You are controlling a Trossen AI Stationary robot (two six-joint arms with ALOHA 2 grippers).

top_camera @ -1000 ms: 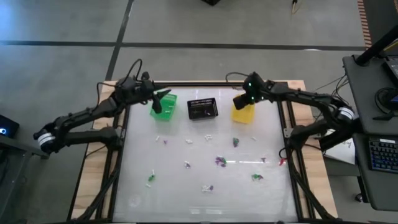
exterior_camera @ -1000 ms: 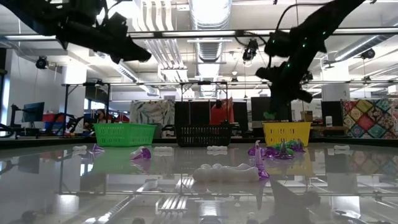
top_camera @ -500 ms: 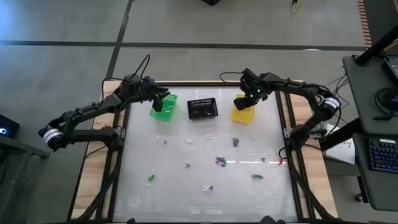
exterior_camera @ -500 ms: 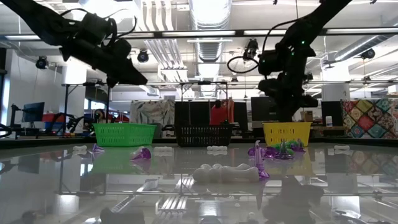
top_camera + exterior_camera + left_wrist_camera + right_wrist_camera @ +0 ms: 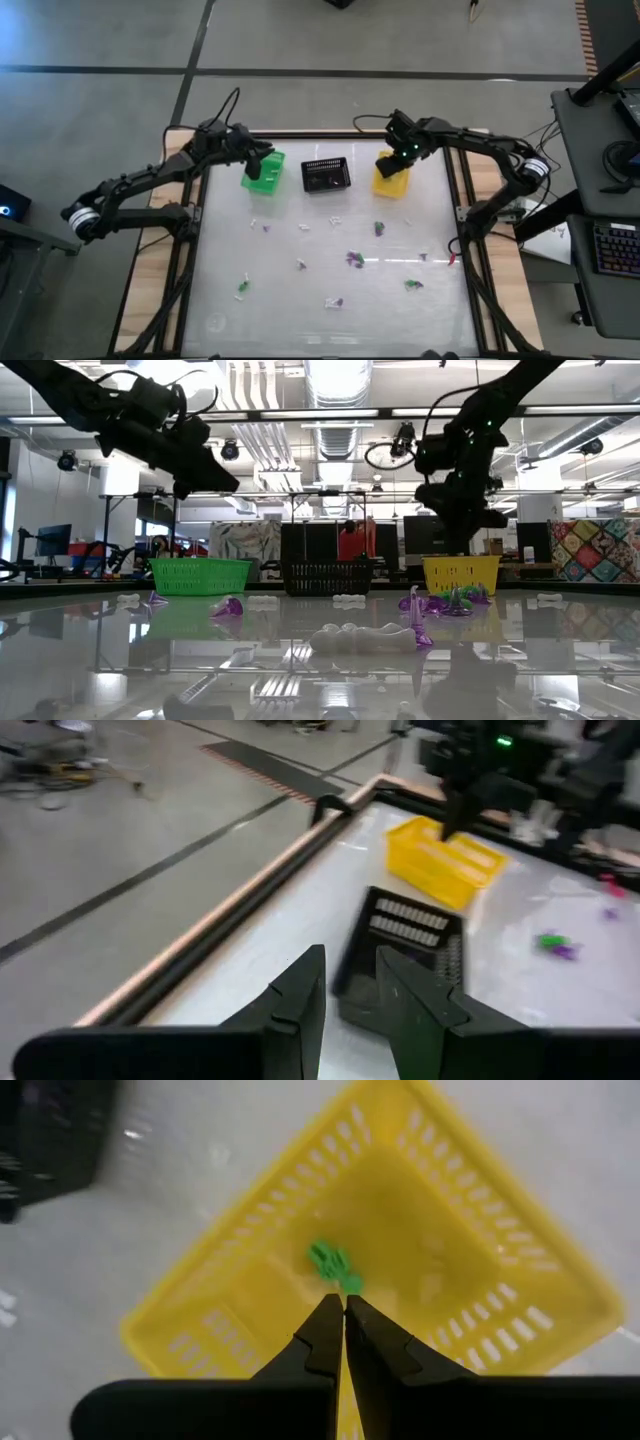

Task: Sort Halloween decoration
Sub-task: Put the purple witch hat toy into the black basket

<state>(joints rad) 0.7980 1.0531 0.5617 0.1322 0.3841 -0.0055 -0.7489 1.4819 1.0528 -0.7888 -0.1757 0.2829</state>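
Small white, purple and green trinkets, the Halloween decoration (image 5: 353,259), lie scattered over the white table. At the far edge stand a green basket (image 5: 268,180), a black one (image 5: 326,175) and a yellow one (image 5: 390,184). My left gripper (image 5: 262,160) hovers above the green basket; its fingers (image 5: 300,995) stand a little apart with nothing between them. My right gripper (image 5: 344,1308) points down over the yellow basket (image 5: 400,1210), shut, with a green trinket (image 5: 332,1266) at its tips. My right gripper pinches the green trinket's near end (image 5: 349,1286) at the very tips of its two fingers. The fingers come from above, slanting down into the yellow basket's opening. The trinket sticks out beyond the tips, clear of the basket's floor.
The table's raised dark frame (image 5: 300,134) runs just behind the three baskets. In the low view a white trinket (image 5: 360,637) and purple ones (image 5: 445,603) lie between the near edge and the baskets. A desk with a keyboard (image 5: 612,245) stands to the right.
My left gripper has sunk a little over the green basket and rolled about its own line. My right gripper has tipped to point more steeply down over the yellow basket, staying shut. The baskets and the trinkets on the table have not moved.
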